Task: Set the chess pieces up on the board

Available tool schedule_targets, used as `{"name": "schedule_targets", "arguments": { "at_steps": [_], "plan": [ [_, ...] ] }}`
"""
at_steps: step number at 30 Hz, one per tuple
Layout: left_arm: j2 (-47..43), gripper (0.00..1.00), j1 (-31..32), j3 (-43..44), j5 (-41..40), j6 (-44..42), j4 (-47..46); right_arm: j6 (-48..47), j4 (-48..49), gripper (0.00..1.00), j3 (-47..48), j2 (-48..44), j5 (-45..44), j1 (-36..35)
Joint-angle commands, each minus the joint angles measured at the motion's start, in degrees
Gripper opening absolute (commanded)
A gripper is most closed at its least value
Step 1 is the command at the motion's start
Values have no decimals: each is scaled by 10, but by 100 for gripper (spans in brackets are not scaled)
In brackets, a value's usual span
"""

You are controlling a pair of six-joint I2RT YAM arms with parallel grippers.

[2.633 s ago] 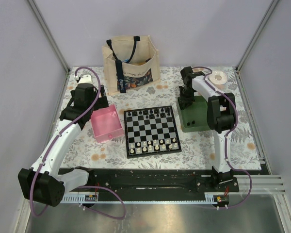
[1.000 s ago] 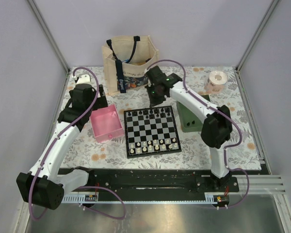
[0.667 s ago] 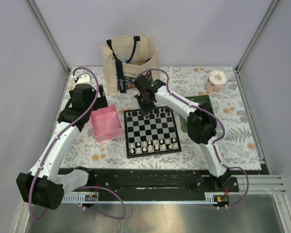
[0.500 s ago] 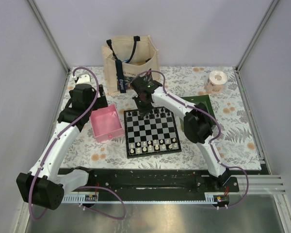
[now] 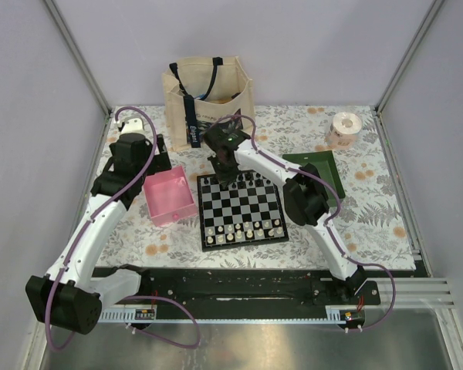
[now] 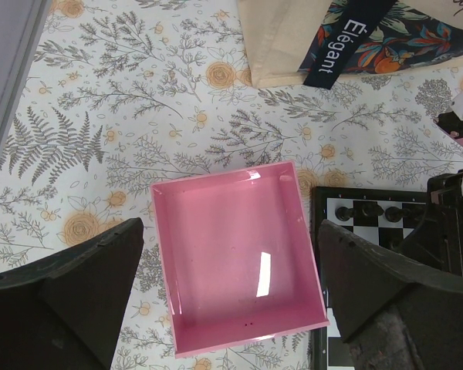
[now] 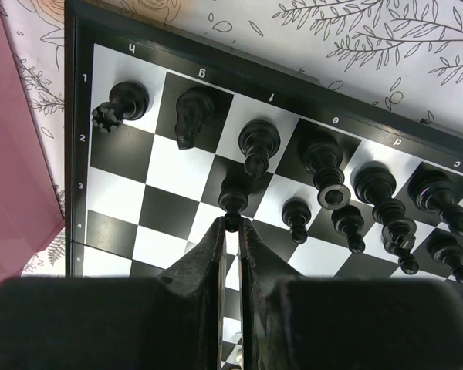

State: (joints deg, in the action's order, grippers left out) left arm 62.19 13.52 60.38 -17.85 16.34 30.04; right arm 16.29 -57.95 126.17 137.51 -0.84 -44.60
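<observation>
**Readable text: one word on a bag strap, coordinates on the board edge**

Left wrist view: "Elegant" in white letters on the dark strap [image 6: 353,40] of the beige bag [image 6: 282,38], ahead and to the right of the left claw [image 6: 228,250]. Print at the bag's far right corner is cropped, unreadable.

Right wrist view: the board [image 7: 76,108] border has letters h, g, f, e, d, c, upside down, along the edge beyond the right claw [image 7: 231,222]. Numbers 1, 2, 3, 4 run along the border left of that claw.

Top view: strap lettering small but readable.
</observation>
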Motion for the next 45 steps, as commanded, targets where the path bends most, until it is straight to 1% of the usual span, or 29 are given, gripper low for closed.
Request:
{"name": "schedule_targets", "arguments": {
  "at_steps": [1,5,8,11,15,18,20,23,26,29,33,36,39,41,45],
  "plan": [
    [-17,99,1,10,-7,-3,-17,-7,-9,0,32,6,-23,-5],
    [-17,99,1,11,-4,-2,-17,-7,-12,8,30,9,-10,-5],
    [-15,99,0,11,-1,-2,-17,-10,-10,20,30,11,-2,-5],
    [-14,99,1,11,2,-2,-17,-12,-11,28,36,9,4,-5],
    [-15,99,1,10,1,-2,-18,-14,-15,32,50,7,7,-5],
    [-14,99,1,10,0,-2,-18,-15,-17,33,54,-2,7,-5],
    [-14,99,0,11,-2,-2,-17,-15,-22,33,55,-18,7,-4],
    [-11,99,0,10,-6,-1,-18,-19,-24,33,36,-67,7,-5],
    [-10,99,1,8,-13,-1,-17,-21,0,37,-28,-141,1,-4],
    [-12,99,1,6,-17,-1,-19,-26,41,41,-128,-224,-32,0],
    [-10,99,1,8,-17,-1,-20,-15,85,42,-239,-318,-43,37],
    [-8,99,0,7,-13,-1,-20,-7,100,43,-306,-384,-58,78],
    [-8,99,0,8,-11,-1,-20,6,117,43,-382,-433,-56,138],
    [-8,99,0,9,-8,-1,-20,10,122,43,-427,-453,-54,190],
    [-8,99,0,7,-5,-1,-22,6,123,43,-498,-465,-54,251]
  ]
}}
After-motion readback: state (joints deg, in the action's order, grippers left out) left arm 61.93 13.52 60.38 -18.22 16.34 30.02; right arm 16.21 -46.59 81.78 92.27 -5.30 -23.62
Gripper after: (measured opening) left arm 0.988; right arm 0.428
